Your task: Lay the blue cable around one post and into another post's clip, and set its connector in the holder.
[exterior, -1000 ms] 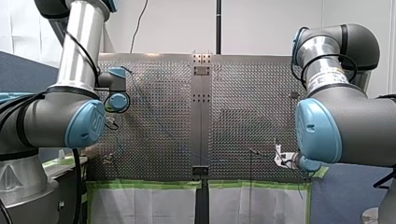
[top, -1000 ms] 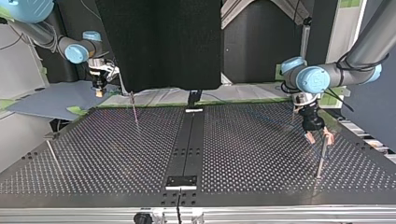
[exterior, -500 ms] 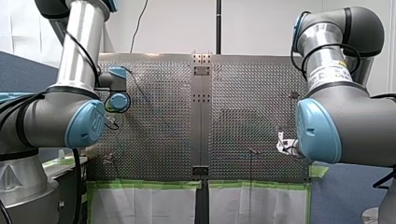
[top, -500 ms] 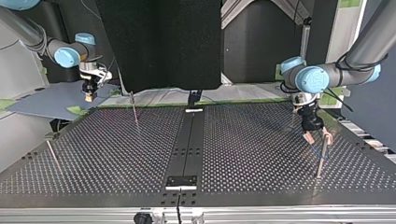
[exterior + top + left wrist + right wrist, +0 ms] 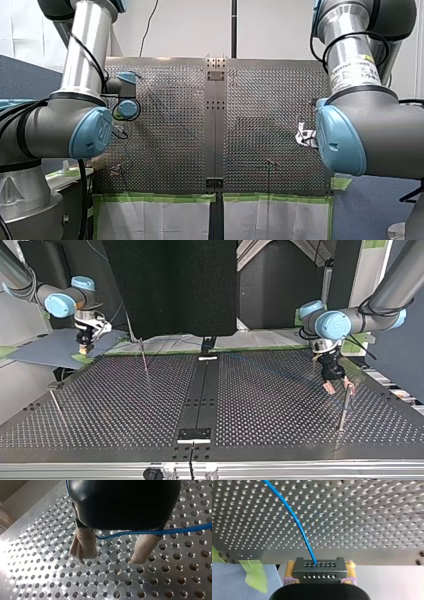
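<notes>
In the right wrist view my right gripper (image 5: 319,573) is shut on a black connector block (image 5: 318,568), with a yellowish pad on each side of it. The blue cable (image 5: 295,522) leaves the block and arcs out over the perforated table. At the top view's left, this gripper (image 5: 83,347) hangs above the table's back corner. My left gripper (image 5: 338,387) stands open low over the table at the top view's right. In the left wrist view its beige fingers (image 5: 83,545) are spread, and the blue cable (image 5: 162,531) crosses between them close to the gripper body, untouched by the pads.
Thin metal posts stand on the table: one (image 5: 144,358) near the back, one (image 5: 344,409) just in front of my left gripper, one (image 5: 56,408) at the top view's left edge. A dark centre strip carries a black plate (image 5: 194,434) near the front edge. Green tape (image 5: 255,576) lines the table edge.
My right arm has carried the connector toward the top view's left, farther up the front view. My left gripper has stayed in place, open.
</notes>
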